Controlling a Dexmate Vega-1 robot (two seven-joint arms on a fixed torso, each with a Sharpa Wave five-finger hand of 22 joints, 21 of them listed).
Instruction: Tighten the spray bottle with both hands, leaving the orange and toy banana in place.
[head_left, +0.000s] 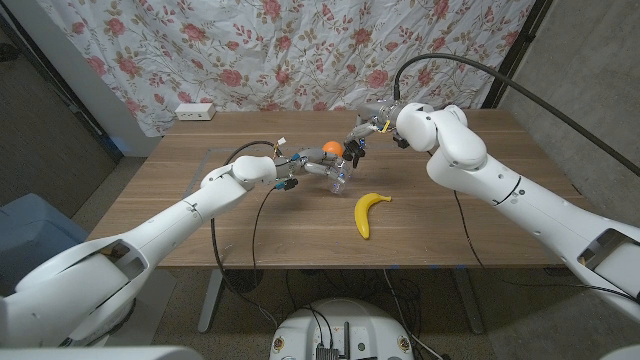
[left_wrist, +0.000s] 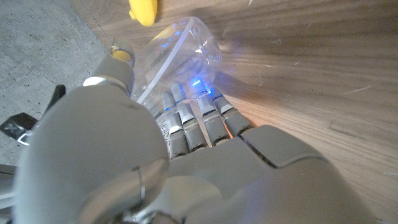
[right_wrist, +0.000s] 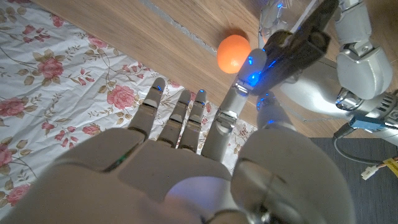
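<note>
Left hand (head_left: 297, 170) fingers (left_wrist: 186, 115) clasp the clear spray bottle (left_wrist: 180, 46); right hand (head_left: 368, 128) fingers (right_wrist: 239, 96) reach for its black spray head (right_wrist: 292, 46). Hold the body steady, twist only the head.

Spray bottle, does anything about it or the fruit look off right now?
Nothing stands out. The spray bottle is gripped by the left hand, with the right hand at its top; orange and banana rest undisturbed.

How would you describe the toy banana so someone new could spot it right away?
Look at the wooden table, near its front edge, right of centre. The toy banana lies there alone, apart from the hands. It is yellow and curved, unlike the round orange farther back.
</note>
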